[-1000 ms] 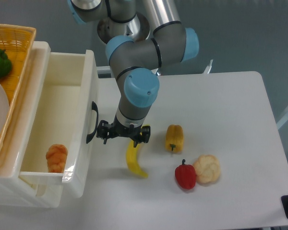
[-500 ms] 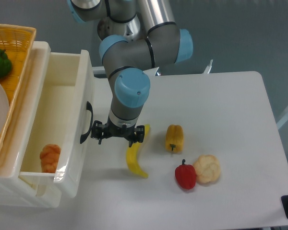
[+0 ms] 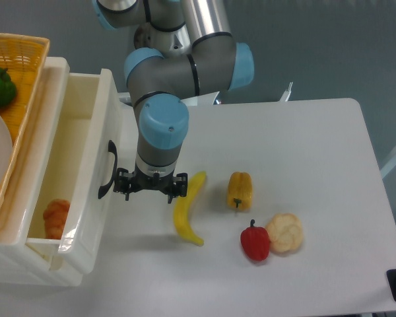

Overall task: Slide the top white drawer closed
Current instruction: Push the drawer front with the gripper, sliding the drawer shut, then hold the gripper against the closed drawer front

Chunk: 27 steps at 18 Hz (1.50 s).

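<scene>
top white drawer point(image 3: 92, 165) further in (gripper point(image 3: 149, 187) too)

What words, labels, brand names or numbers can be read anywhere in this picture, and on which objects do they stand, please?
None: no readable text, label, brand or number shows anywhere in this view.
The glossy white plastic top drawer and its black arched handle are plain.
The grey and light-blue robot arm carries no legible marking.
The orange wicker basket and the white table bear no print.
</scene>
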Each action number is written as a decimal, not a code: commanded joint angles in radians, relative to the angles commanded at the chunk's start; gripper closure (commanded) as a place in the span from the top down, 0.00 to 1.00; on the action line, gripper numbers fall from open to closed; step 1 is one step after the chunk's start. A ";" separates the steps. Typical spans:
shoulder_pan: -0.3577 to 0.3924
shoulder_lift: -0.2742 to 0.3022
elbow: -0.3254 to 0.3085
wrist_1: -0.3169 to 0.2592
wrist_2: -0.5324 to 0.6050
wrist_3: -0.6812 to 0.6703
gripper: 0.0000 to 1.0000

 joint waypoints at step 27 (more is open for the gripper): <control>-0.078 0.017 0.000 -0.002 0.029 -0.052 1.00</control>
